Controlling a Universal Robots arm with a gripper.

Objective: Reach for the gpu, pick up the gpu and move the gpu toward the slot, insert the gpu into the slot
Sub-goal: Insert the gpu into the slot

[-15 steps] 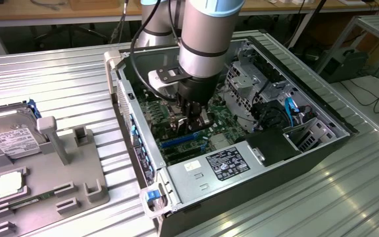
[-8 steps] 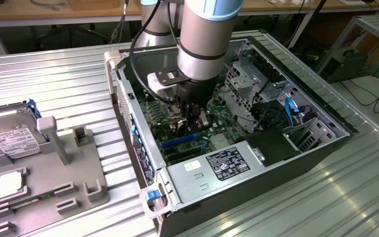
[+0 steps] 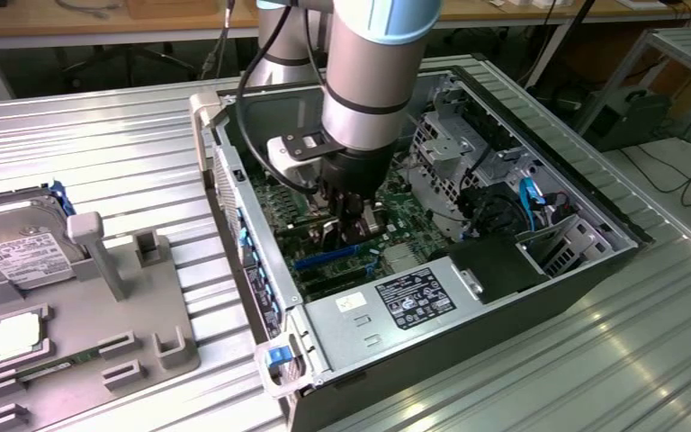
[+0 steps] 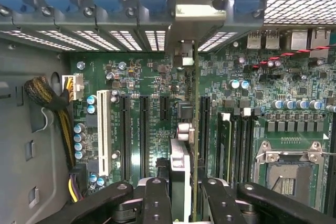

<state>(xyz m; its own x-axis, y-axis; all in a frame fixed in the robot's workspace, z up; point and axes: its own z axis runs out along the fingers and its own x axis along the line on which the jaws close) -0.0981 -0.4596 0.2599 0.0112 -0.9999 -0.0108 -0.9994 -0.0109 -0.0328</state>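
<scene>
The black computer case lies open on top, so there is free entry from above. Inside, a silver labelled power supply box and a grey metal drive cage hem in the green motherboard. The gripper, clamped on the thin dark gpu card, stands between them, with long black memory slots just beside.

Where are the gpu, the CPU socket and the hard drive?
gpu (image 4: 195, 95), wrist view, its thin edge.
CPU socket (image 4: 287, 181), wrist view, its centre.
hard drive (image 3: 19, 256), exterior view, its white label.
</scene>
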